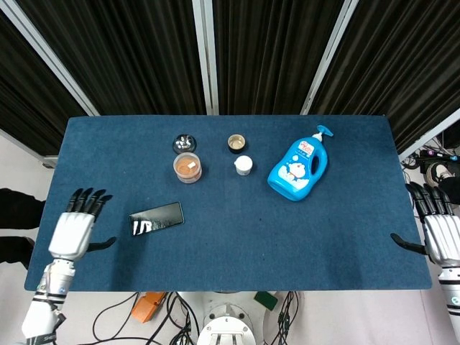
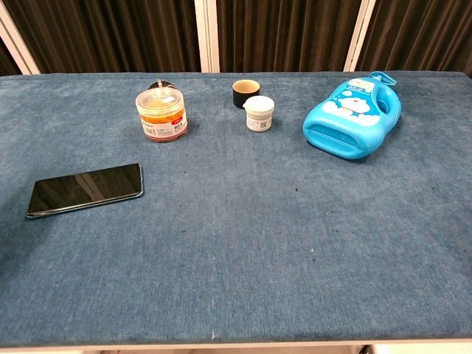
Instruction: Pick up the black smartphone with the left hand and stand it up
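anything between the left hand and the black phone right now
Nothing: in the head view only bare blue table cloth separates the open left hand from the black smartphone, which lies flat.

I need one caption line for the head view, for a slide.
Open left hand hovers beside the flat black smartphone on the blue table; right hand waits open off the table's edge.

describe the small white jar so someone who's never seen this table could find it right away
Start at the big blue pump bottle lying on the blue table; look to its left. The small white jar stands just in front of a black cup. It alone is white, smaller than the orange-filled jar further left.
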Available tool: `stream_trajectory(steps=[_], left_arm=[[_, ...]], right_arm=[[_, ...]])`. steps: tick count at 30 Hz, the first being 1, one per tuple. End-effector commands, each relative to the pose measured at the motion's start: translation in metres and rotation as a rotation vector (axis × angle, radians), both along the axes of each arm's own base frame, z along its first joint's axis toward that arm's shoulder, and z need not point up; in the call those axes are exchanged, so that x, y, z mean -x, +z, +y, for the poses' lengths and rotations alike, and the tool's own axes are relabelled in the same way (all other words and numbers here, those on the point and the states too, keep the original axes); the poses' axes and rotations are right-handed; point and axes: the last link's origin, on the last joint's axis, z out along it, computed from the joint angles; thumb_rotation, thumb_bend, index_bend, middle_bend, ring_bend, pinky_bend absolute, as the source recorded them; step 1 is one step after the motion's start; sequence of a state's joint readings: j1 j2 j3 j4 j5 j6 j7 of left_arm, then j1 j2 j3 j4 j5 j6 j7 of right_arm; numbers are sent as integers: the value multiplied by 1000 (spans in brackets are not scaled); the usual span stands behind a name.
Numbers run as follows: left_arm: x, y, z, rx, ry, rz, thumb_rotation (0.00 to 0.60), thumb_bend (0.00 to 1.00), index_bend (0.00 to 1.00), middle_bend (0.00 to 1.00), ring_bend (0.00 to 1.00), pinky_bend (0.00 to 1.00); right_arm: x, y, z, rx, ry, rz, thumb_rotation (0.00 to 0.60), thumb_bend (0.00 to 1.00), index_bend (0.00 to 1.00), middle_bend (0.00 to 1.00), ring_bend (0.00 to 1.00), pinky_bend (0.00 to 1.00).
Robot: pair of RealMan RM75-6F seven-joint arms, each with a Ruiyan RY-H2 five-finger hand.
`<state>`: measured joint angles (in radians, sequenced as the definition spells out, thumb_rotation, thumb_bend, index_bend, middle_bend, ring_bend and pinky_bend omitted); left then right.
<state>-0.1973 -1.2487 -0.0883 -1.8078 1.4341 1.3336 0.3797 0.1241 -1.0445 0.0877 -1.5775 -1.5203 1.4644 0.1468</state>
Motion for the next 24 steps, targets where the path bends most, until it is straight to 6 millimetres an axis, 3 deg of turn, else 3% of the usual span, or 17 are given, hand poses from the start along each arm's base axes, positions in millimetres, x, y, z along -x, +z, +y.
stream_trajectory(steps=[1,5,11,24], left_arm=[[-32,-34,18,102,-23,-24,600,112,236,102,82,14],[-46,-62,28,142,-8,-14,600,112,254,109,84,14],[-50,-94,30,173,54,3,600,112,258,112,38,14],[-42,-125,35,145,170,48,600,156,271,102,0,14]], right_arm=[[1,1,1,3,-6,-1,600,230,38,118,0,65],[5,1,2,2,-21,-5,600,229,37,118,0,66],[8,-2,1,-10,-31,-9,600,229,38,118,0,66],[10,-5,-1,-19,-41,-8,600,229,38,118,0,66]])
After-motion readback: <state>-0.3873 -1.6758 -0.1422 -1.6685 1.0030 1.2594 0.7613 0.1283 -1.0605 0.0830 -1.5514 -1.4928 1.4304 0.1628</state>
